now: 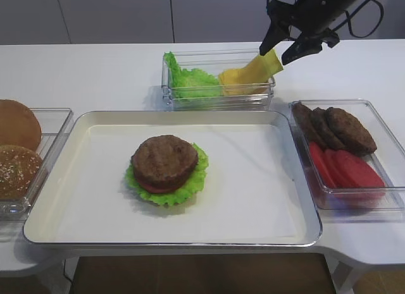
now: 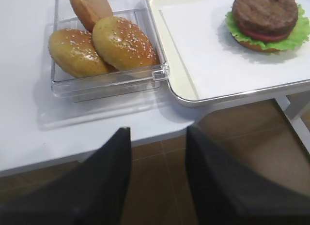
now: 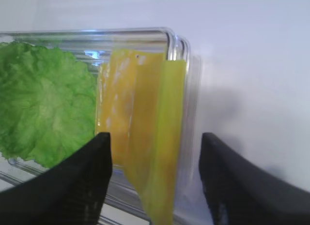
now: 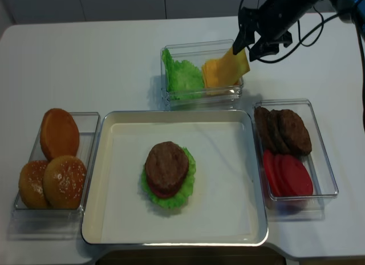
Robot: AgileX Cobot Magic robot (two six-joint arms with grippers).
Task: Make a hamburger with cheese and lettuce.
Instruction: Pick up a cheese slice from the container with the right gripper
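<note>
1. Starting nearest you, the left tool [image 2: 157,179] hangs off the front edge of the tabletop [image 2: 29,104], in front of the bun box, and its jaws stand a little apart with nothing between them. It looks parked there to leave the tray free.

2. Next comes the bun box [image 2: 109,84], with three brown buns, touching the tray's left rim. That keeps the bread close for the closing step.

3. Look to the middle of the tray [image 1: 54,196]: the hamburger [image 1: 166,171] sits there, patty uppermost, a red tomato edge under it and a frilly leaf fringing the bottom. It lies flat, so the patty gives you a level landing place.

4. On your right, a box [image 1: 380,126] holds loose patties and tomato slices in overlapping rows.

5. Farther back, the clear bin [image 1: 215,101] stands just behind the tray. Spare lettuce [image 1: 190,82] fills its left half.

6. The cheese [image 1: 253,73] is in that bin's right half, leaning over the right wall. Its long axis rises from the bin floor up and to the right, with the raised end pointing at the right tool [image 1: 286,46]. In the wrist view it is bent over the bin's wall.

7. Your right tool stands wide, its jaws either side of that raised end; I judge it unclamped, though whether the pads touch the slice I cannot tell.
</note>
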